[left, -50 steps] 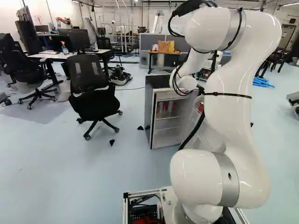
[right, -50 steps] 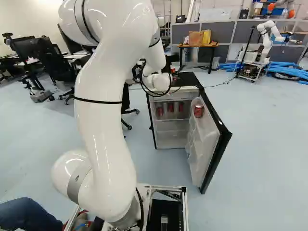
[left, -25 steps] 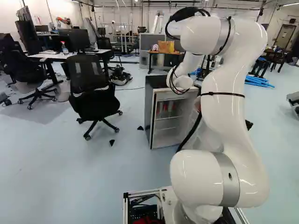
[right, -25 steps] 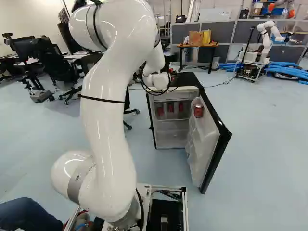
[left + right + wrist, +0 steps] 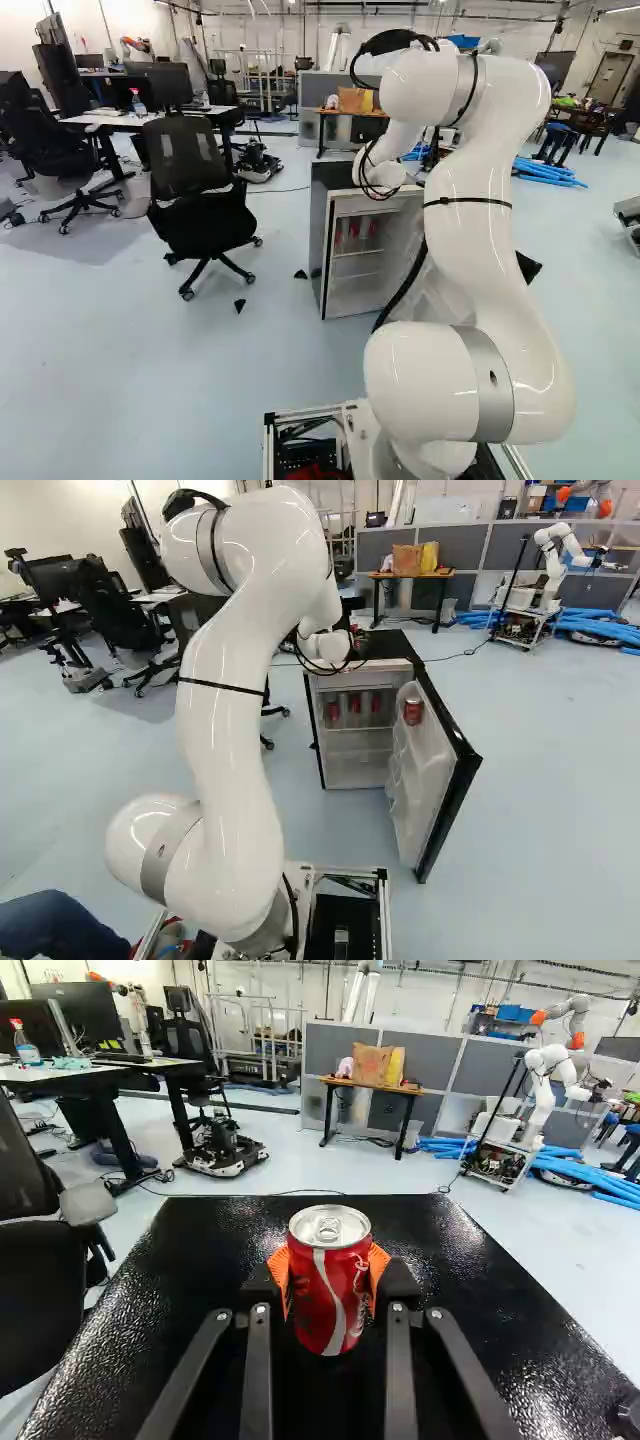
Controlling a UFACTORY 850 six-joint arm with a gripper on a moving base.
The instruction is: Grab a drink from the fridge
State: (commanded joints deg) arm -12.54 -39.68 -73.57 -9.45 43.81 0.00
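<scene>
In the upper middle of the right base view, the claw is gripping one red can from two sides, its two orange pads standing as far apart as the can is wide. The can is pointing tab end up, its long axis running upright, over the black top of one fridge; contact between them is remaining unclear. Three shelf cans are showing inside, and one door can is sitting in the single open door.

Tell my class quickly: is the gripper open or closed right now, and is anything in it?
Gripper: closed, holding a red drink can between its two orange pads.
</scene>
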